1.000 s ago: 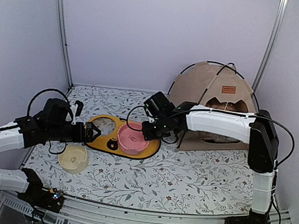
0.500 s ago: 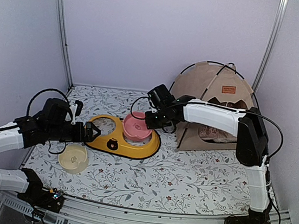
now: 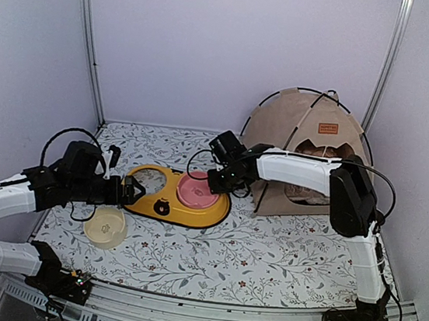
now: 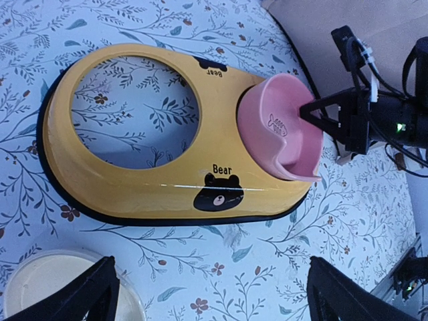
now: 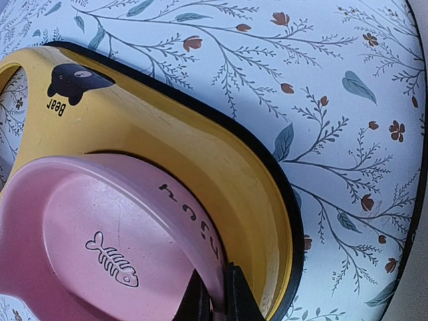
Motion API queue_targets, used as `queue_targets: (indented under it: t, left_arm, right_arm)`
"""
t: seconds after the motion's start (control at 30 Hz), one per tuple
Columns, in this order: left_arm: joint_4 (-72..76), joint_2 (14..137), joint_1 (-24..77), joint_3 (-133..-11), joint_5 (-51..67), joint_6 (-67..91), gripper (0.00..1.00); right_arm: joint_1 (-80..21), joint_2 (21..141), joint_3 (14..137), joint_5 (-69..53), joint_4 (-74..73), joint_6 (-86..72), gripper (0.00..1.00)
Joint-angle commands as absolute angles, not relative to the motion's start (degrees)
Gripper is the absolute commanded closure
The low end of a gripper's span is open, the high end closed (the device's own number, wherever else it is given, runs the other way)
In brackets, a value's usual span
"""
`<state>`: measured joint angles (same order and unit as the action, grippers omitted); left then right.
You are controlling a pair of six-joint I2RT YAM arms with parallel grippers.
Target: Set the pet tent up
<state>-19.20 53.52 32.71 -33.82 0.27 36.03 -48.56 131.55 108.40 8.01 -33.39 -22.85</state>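
Top external view: the right gripper (image 5: 215,297) pinches the rim of a pink plastic bowl (image 3: 195,192), and the beige fabric pet tent with thin black poles (image 3: 304,132) stands erected at 1 o'clock on the floral-print table cover (image 3: 266,253).
The bowl lies in the 3 o'clock opening of a yellow oval bear-printed feeder stand (image 4: 134,184). The left gripper (image 3: 128,191) hovers at the stand's 9 o'clock end, jaws spread wide, holding nothing. A cream round bowl (image 3: 105,226) sits at the stand's 7 o'clock.
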Motion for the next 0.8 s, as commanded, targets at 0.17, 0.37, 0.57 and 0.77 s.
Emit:
queue_targets:
  t: [0.17,0.37,0.57,0.77]
  left_arm:
    - [-18.9,54.57,31.99,-35.68,1.39,36.04,0.02]
    - [-18.63,55.11,31.94,-35.66,1.77,36.04,0.02]
    - [-18.85,55.03,31.97,-35.1,1.7,36.36,0.02]
    - [-19.91,54.35,31.99,-33.86,0.96,37.87,0.02]
  right_arm:
    - [-45.42,131.5,110.48,10.17,-35.06,-22.67,1.0]
    - [-43.69,131.35,110.48,12.55,-36.66,-21.7,0.95]
    - [-43.02,130.43,111.03,11.16,-37.08,-20.72,0.69]
    - [-43.82,128.12,112.23,9.22,-37.29,-19.8,0.45]
